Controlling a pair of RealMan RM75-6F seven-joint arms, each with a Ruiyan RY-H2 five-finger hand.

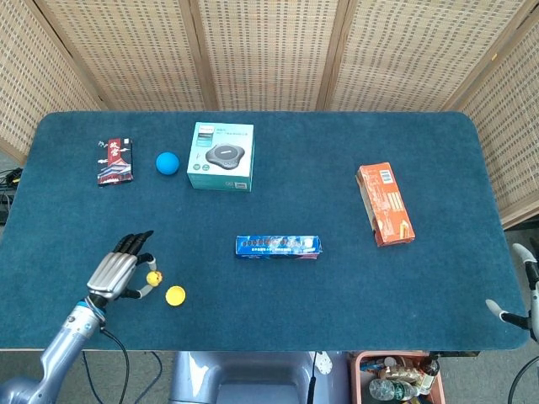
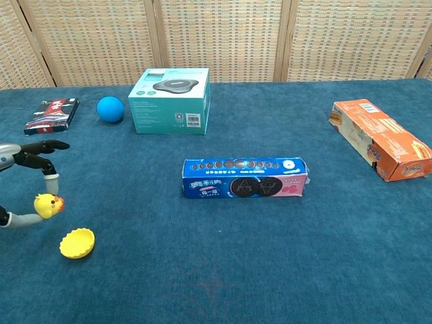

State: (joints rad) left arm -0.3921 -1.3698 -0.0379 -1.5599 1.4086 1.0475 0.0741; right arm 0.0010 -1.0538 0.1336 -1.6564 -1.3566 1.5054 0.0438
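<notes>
A small yellow duck (image 2: 46,204) is pinched in the left robot hand (image 1: 119,271), just above the tabletop (image 1: 337,286).

The duck is held by thumb and one finger only, the rest spread, beside the yellow dish (image 2: 77,243). So slight a pinch could let it slip and roll. The right robot hand (image 1: 524,290) is barely seen at the edge; it is open and empty.

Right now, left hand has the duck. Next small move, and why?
Probably carry it a little further right and lower: the left hand pinches the yellow duck just left of and above the yellow dish, not yet over it.
</notes>
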